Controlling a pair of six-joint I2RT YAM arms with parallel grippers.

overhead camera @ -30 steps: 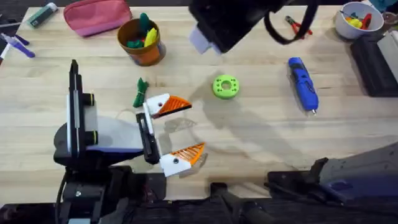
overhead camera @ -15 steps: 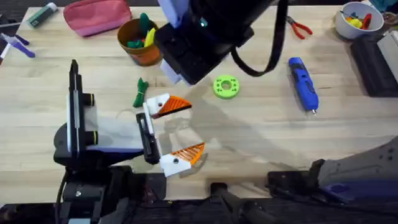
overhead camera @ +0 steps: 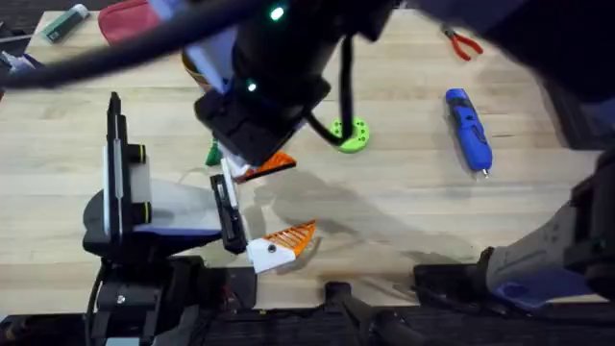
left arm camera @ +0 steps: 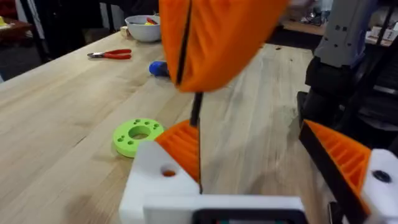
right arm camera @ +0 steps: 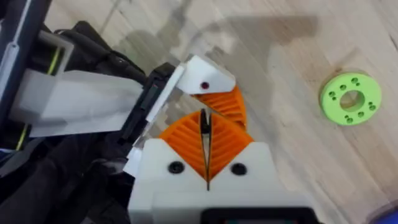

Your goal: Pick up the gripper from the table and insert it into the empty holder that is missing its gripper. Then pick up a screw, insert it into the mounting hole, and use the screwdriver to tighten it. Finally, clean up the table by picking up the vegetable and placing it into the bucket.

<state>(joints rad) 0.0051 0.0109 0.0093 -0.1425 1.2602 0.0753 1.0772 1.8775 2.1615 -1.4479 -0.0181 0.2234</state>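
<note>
My left gripper (overhead camera: pixel 300 197) lies open near the table's front, with two white finger mounts tipped in orange. Its farther mount, the holder (right arm camera: pixel 205 74), has an orange gripper wedge (right arm camera: pixel 225 106) seated in it and a dark mounting hole (left arm camera: pixel 168 171). My right gripper (right arm camera: pixel 204 134) hangs just above that mount, shut on a thin dark screw (left arm camera: pixel 196 115) that points down. The blue screwdriver (overhead camera: pixel 468 130) lies at the right. The green vegetable (overhead camera: pixel 213 152) peeks out beside the right arm. The bucket is hidden under that arm.
A green ring (overhead camera: pixel 354 136) lies just right of the left gripper. Red-handled pliers (overhead camera: pixel 461 43) are at the back right and a pink pouch (overhead camera: pixel 125 19) at the back left. A white bowl (left arm camera: pixel 144 28) stands at the far end. Bare wood lies between the ring and the screwdriver.
The right arm has swept from the back middle down and to the left, and now hangs over the left gripper's farther finger. The left arm has not moved.
</note>
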